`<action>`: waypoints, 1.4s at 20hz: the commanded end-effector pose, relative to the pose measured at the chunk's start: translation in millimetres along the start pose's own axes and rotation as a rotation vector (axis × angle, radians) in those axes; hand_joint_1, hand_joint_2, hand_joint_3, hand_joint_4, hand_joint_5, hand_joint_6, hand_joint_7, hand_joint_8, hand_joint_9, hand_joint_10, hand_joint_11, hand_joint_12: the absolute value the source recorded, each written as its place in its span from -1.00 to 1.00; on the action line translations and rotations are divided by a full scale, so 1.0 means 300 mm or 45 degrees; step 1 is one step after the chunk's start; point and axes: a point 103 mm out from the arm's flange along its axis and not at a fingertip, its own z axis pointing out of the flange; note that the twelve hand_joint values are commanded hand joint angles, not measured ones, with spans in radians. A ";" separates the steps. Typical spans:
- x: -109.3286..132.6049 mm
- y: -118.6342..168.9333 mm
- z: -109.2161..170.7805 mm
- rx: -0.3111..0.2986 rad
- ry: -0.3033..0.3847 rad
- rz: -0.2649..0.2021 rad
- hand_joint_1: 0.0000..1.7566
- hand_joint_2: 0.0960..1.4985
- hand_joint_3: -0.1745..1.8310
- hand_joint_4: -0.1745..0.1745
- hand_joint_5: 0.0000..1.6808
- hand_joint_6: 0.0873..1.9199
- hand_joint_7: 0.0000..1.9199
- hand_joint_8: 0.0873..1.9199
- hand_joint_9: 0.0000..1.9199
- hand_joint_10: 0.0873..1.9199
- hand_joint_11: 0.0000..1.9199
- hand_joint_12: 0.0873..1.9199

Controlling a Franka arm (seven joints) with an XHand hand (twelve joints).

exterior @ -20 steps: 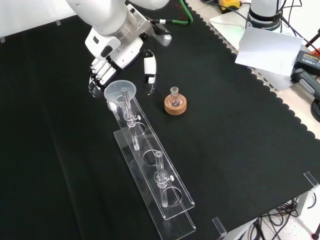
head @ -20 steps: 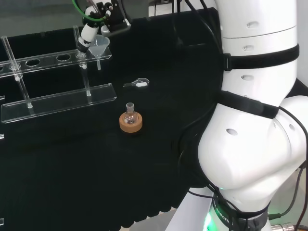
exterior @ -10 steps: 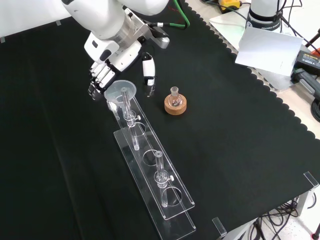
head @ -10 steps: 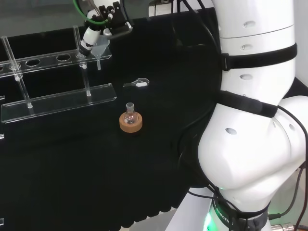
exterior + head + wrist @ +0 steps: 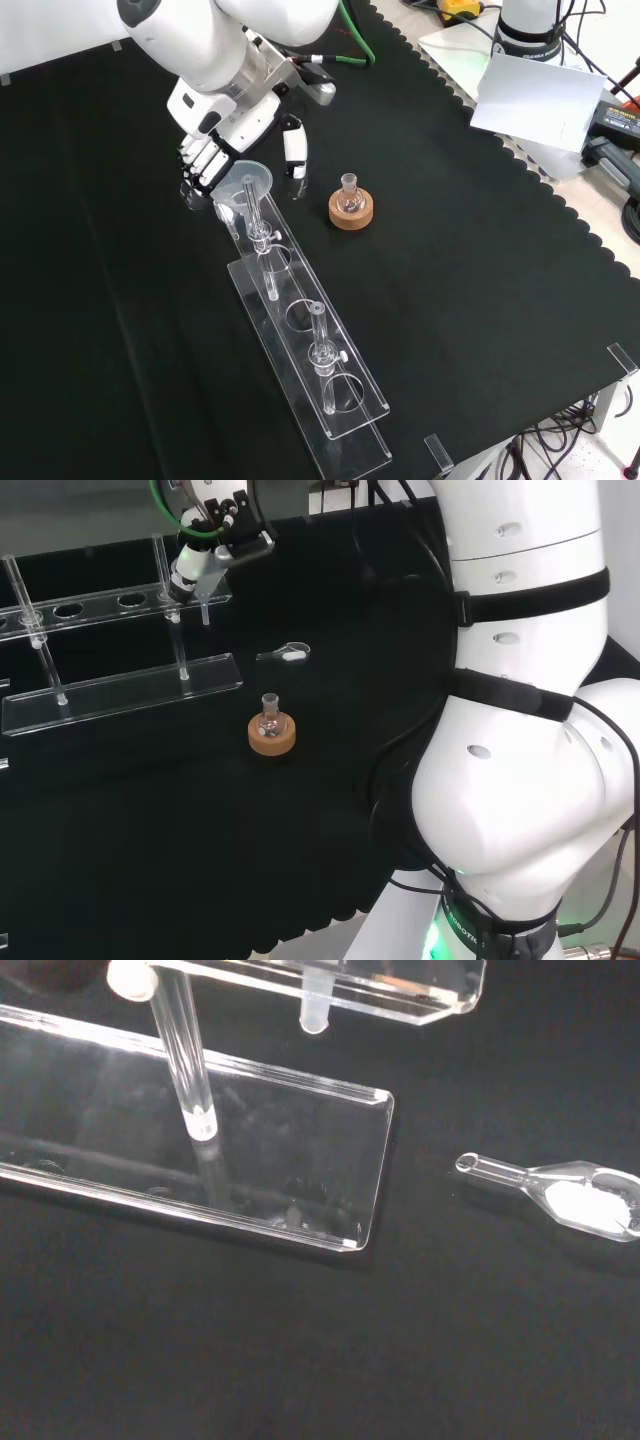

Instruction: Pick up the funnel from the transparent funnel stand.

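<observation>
A clear funnel (image 5: 248, 180) sits in the end hole of the transparent stand (image 5: 305, 340), its stem hanging through the upper shelf (image 5: 400, 990). The hand (image 5: 222, 128) hangs over that end of the stand. Its fingers (image 5: 198, 165) are on one side of the funnel's rim and its thumb (image 5: 293, 150) stands on the other side, a small gap away. The hand is open around the funnel. In the head view the hand (image 5: 205, 542) covers most of the funnel (image 5: 208, 588). The wrist view looks past the funnel stem (image 5: 315, 1015) to the stand's base (image 5: 250, 1180).
A small flask on a cork ring (image 5: 349, 207) stands to the right of the stand in the front view. A glass scoop with white powder (image 5: 575, 1198) lies on the cloth near the stand's end, also in the head view (image 5: 288, 653). Papers (image 5: 540, 95) lie beyond the cloth's edge.
The hand has shifted a little to the left in the front view and closer over the funnel, with the thumb drawing nearer to the rim. The funnel and the stand have stayed in place.
</observation>
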 end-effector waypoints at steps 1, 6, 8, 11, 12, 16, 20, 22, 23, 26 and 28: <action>0.004 0.010 -0.007 -0.007 -0.016 -0.001 -0.19 -0.12 -0.61 0.36 -0.77 -1.00 -1.00 -0.71 -1.00 -0.07 -0.87 0.65; 0.000 0.012 -0.008 -0.018 -0.017 0.004 -0.14 -0.12 -0.58 0.35 -0.73 -1.00 -1.00 -0.69 -1.00 -0.02 -0.84 0.64; -0.001 0.014 -0.006 -0.020 -0.017 0.005 -0.13 -0.13 -0.57 0.35 -0.72 -1.00 -1.00 -0.66 -0.99 -0.02 -0.83 0.63; -0.002 0.017 -0.004 -0.020 -0.020 0.008 -0.13 -0.14 -0.54 0.33 -0.71 -1.00 -1.00 -0.58 -0.94 -0.02 -0.81 0.63; -0.002 0.018 -0.004 -0.023 -0.021 0.009 -0.13 -0.15 -0.53 0.32 -0.71 -1.00 -1.00 -0.52 -0.91 -0.04 -0.80 0.62; 0.001 0.026 -0.003 -0.020 -0.028 0.010 -0.12 -0.19 -0.44 0.28 -0.69 -1.00 -0.96 -0.35 -0.71 -0.14 -0.75 0.59; 0.006 0.037 0.000 -0.029 -0.052 0.013 -0.12 -0.22 -0.36 0.20 -0.68 -1.00 -0.87 -0.31 -0.47 -0.31 -0.68 0.55; 0.007 0.035 -0.005 -0.046 -0.071 0.023 -0.12 -0.22 -0.34 0.15 -0.66 -1.00 -0.82 -0.31 -0.41 -0.35 -0.65 0.53; 0.008 0.032 -0.009 -0.064 -0.082 0.031 -0.11 -0.21 -0.33 0.12 -0.65 -1.00 -0.79 -0.31 -0.38 -0.38 -0.64 0.52; 0.012 0.015 -0.030 -0.140 -0.134 0.062 -0.10 -0.18 -0.31 0.00 -0.55 -1.00 -0.68 -0.32 -0.27 -0.43 -0.58 0.47; 0.013 -0.007 -0.056 -0.223 -0.163 0.077 -0.07 -0.14 -0.30 -0.08 -0.45 -1.00 -0.59 -0.32 -0.18 -0.47 -0.52 0.43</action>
